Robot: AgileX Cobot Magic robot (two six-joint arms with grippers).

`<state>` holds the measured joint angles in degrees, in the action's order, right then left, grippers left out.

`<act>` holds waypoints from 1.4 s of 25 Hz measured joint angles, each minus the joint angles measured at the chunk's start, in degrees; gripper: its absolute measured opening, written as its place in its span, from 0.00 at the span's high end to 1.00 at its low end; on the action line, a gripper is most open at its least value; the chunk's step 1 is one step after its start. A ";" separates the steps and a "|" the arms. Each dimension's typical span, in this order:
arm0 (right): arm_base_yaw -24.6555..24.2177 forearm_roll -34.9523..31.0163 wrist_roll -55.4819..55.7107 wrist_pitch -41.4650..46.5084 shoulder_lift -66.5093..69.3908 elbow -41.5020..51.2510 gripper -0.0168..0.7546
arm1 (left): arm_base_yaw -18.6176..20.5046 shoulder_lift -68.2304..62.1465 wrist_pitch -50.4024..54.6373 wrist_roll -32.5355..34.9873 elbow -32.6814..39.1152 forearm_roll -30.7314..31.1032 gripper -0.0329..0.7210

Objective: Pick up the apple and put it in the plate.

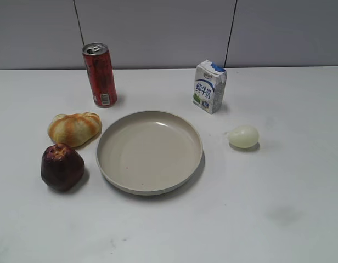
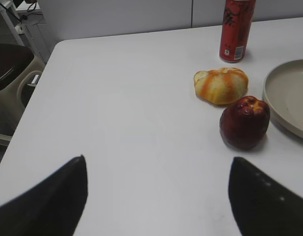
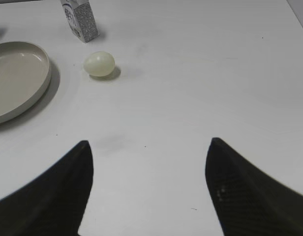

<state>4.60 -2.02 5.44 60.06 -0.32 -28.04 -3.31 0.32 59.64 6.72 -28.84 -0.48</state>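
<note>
The dark maroon-red apple (image 1: 62, 167) sits on the white table left of the beige plate (image 1: 150, 152), just in front of the bread bun. In the left wrist view the apple (image 2: 244, 122) lies ahead and to the right, next to the plate's rim (image 2: 284, 93). My left gripper (image 2: 156, 164) is open and empty over bare table, well short of the apple. My right gripper (image 3: 149, 147) is open and empty over bare table; the plate's edge (image 3: 18, 81) shows at its far left. Neither gripper shows in the exterior view.
An orange-yellow bun (image 1: 74, 129) lies behind the apple. A red can (image 1: 100, 75) stands at the back left, a milk carton (image 1: 209, 86) at the back right. A pale egg-shaped object (image 1: 243, 136) lies right of the plate. The table's left edge (image 2: 28, 105) shows in the left wrist view.
</note>
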 joint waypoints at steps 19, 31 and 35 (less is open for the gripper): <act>0.00 0.00 0.00 0.00 0.00 0.00 0.24 | 0.00 -5.98 -9.55 0.00 -2.14 0.00 0.04; 0.00 0.00 0.00 0.00 0.00 0.00 0.24 | -1.47 -51.69 -14.38 6.85 -20.19 -14.01 0.04; 0.00 0.00 0.00 0.00 0.00 0.00 0.24 | -6.18 -64.88 -9.32 8.47 -27.33 -15.34 0.04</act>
<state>4.60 -2.02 5.44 60.06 -0.32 -28.04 -9.49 -64.56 50.33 15.18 -56.17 -15.81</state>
